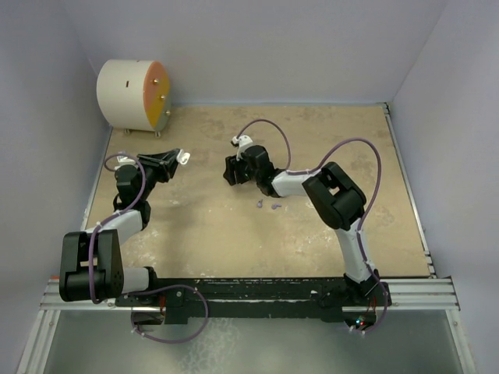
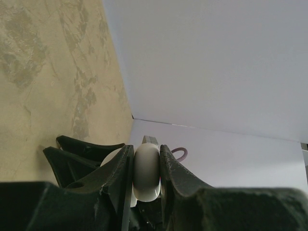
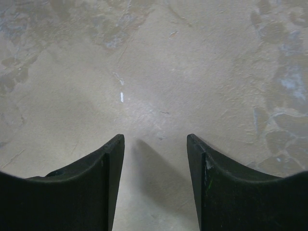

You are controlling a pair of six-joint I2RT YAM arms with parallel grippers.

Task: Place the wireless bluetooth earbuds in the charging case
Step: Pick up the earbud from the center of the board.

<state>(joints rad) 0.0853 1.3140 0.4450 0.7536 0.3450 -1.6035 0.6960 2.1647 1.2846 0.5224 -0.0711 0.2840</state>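
In the top view, the left gripper (image 1: 176,159) was at about 10 o'clock from the middle of the table (image 1: 312,257), with its fingers pointing toward 3 o'clock. Its jaws were almost fully closed and pressed on the charging case (image 2: 147,173). In the left wrist view the case stood on its edge between the two black fingers (image 2: 175,168), and its rounded white side faced the camera. A second pale curved piece showed behind one finger, but I could not tell if it was the other half of the case. The case was lifted off the table surface.

The right gripper (image 3: 155,139) was near the middle of the table, at 3 o'clock from the left gripper and apart from it. Its jaws were about half open and held nothing. Only the bare mottled tabletop was visible between them in the right wrist view.

The wireless bluetooth earbuds (image 1: 274,206) were two tiny lilac pieces lying on the table close to each other. They were between 4 and 5 o'clock from the right gripper, next to the right forearm, and no finger touched them.

A big white drum (image 1: 129,93) with an orange face stood in the far corner, at 11 o'clock from the left gripper.
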